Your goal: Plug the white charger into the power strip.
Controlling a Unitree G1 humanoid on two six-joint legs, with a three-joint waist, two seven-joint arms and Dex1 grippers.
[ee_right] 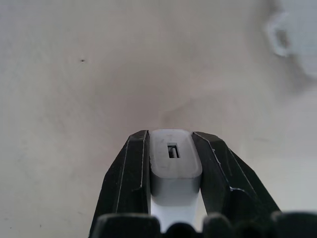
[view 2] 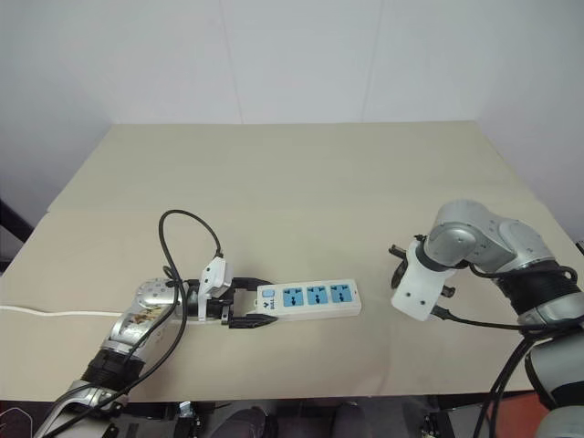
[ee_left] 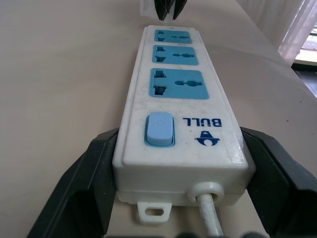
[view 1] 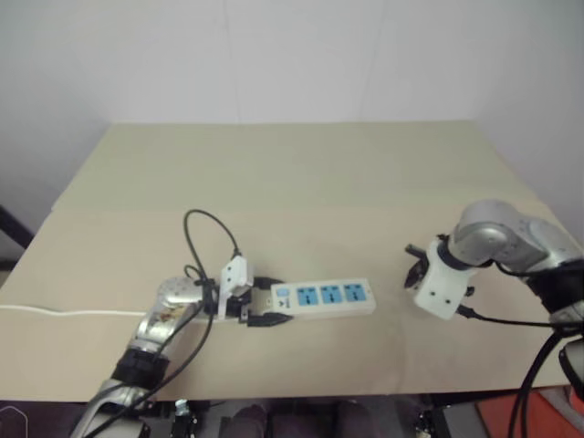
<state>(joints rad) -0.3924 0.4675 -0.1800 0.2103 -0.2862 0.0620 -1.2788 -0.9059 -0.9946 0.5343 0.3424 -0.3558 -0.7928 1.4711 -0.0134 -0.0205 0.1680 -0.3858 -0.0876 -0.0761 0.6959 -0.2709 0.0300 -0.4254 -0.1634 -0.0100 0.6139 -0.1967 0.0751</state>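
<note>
Nearest the front edge of the tan worktop, the left gripper (view 2: 242,304) clamps the switch end of the power strip (view 2: 308,298), pinning it flat. Toward the right edge, the right gripper (ee_right: 171,158) hangs above the surface, shut around the white charger (ee_right: 172,161). Doing this well likely means keeping the strip braced and lining the prongs squarely over one blue socket. Those prongs are hidden, so their orientation is unclear

A beige table (view 1: 301,173) stands against plain white walls (view 1: 292,55), seemingly evenly lit.
</note>
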